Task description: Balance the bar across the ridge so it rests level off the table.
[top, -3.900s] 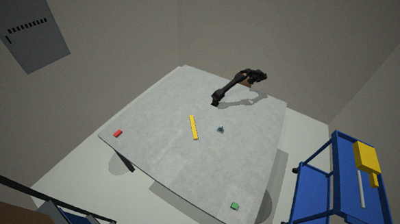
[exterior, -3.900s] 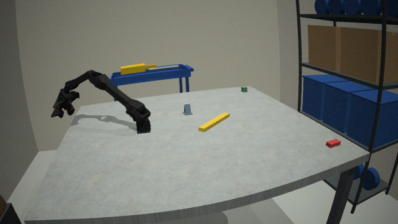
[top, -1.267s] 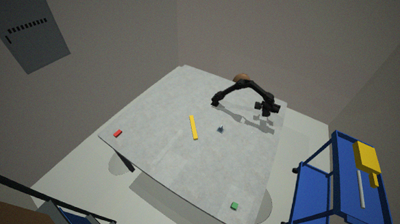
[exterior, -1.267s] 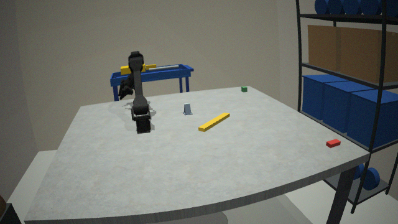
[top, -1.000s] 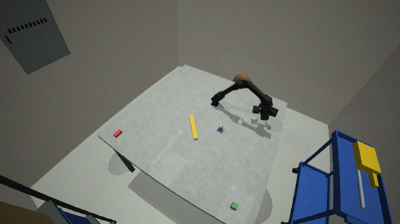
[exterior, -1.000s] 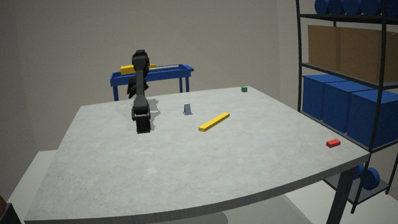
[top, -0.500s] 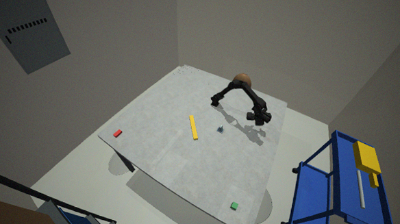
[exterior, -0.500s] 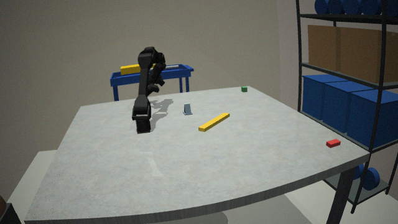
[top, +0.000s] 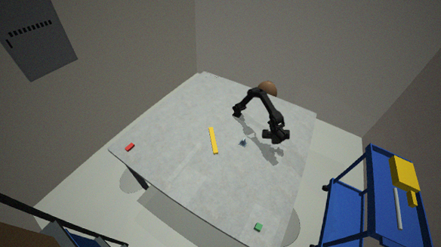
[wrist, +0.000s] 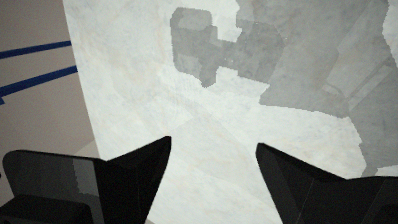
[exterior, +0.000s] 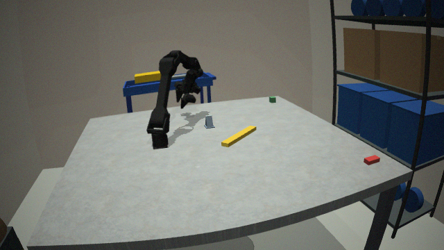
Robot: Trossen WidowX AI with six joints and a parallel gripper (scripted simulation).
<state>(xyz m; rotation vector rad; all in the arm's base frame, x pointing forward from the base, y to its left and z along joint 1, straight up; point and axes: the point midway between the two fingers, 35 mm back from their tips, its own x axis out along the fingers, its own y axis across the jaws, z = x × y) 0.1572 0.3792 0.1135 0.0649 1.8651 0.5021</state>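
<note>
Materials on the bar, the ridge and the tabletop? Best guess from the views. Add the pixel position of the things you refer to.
Yellow bar (top: 213, 140) (exterior: 239, 136): painted wood or plastic, can't tell which; uniform colour, no visible grain, no bright highlight.
Ridge (top: 243, 143) (exterior: 209, 121): possibly metal or grey-blue plastic; smooth-looking faces, too small to settle.
Tabletop (top: 191, 111) (exterior: 139, 187) (wrist: 125, 95): looks like stone or concrete-effect laminate, matte; mottled pale grey with faint tan patches.

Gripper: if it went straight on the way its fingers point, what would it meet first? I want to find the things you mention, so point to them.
Probably the bare top of the grey table (top: 203, 175) (exterior: 194, 180) (wrist: 210, 195); no object shows between the gripper (top: 276, 135) (exterior: 181, 104) (wrist: 214, 140) and it, though depth is uncertain.
</note>
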